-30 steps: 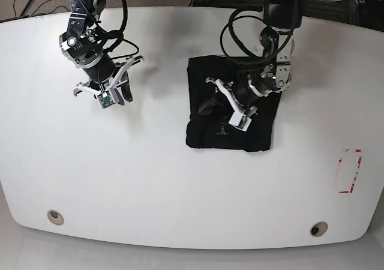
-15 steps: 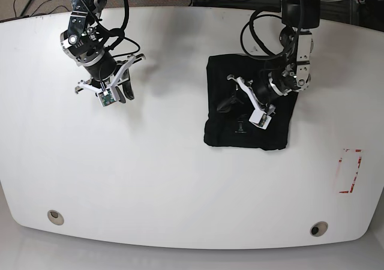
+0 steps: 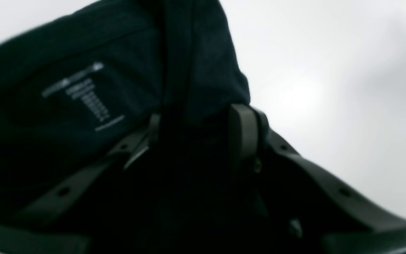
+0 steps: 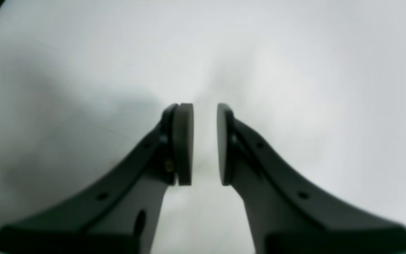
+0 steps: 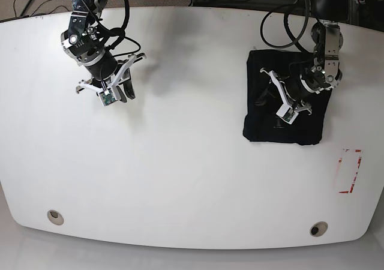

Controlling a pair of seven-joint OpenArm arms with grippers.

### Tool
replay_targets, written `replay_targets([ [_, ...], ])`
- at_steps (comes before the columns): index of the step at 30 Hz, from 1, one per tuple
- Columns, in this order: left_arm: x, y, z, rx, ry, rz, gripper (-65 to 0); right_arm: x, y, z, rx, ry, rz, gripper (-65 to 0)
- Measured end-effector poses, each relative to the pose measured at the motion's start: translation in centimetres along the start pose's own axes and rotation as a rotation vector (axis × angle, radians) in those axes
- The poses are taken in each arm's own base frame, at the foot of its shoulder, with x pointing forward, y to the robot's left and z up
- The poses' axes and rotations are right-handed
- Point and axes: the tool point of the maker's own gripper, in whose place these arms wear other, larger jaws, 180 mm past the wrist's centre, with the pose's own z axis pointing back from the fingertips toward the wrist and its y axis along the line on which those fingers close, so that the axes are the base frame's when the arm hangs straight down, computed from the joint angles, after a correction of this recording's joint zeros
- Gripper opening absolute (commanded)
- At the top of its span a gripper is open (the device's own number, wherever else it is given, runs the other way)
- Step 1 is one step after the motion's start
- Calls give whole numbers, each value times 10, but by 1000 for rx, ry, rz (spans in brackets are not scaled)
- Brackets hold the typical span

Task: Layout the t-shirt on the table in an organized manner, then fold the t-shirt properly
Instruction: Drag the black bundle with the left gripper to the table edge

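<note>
In my left wrist view, my left gripper (image 3: 196, 141) has a thick bunch of the black t-shirt (image 3: 83, 88) between its fingers, so I judge it is pinching the cloth; the printed neck label (image 3: 83, 95) is just beside the grip (the picture is dark and blurred, so I cannot say how many layers are caught). In my right wrist view, my right gripper (image 4: 204, 141) holds nothing: its two pads stand nearly together with only a narrow gap, and below them is just the bare white table (image 4: 294, 70). In the base view, the t-shirt (image 5: 264, 126) lies as a folded dark square on the far right part of the table (image 5: 192, 180), near the red-outlined mark (image 5: 349, 171) but apart from it, with my left gripper (image 5: 282, 99) on top of it, and my right gripper (image 5: 114, 90) hovers well apart at the other side. The risk I see is this: if I pull with only one arm, the folded layers can slide over each other and the neat square will open, or the cloth may slip out when the pinch holds only the top layer. The shirt is also close to the table's right edge, so a drag further that way could hang it over.
</note>
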Motion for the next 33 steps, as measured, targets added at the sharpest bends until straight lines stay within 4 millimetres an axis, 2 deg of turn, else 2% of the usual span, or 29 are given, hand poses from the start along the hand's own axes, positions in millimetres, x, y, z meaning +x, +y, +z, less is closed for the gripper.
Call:
replay_targets([
  [9,3,9,12,88,91,-112,-411,0,0,0,0,-1,-1,-541],
  [17,9,2,26,149,199,-192,-411,-2,1,1,2,4,-1,-541],
  [19,15,0,31,155,173,-191,-411,-3,2,1,4,8,0,-541],
  [23,21,7,42,206,115,-98,-411,-6,1,2,5,16,4,-541],
  [29,10,32,56,314,105,41,-411,-3,12,2,61,4,39,-541],
  [33,1,33,52,321,116,89,-411,-4,13,1,60,6,36,-541],
])
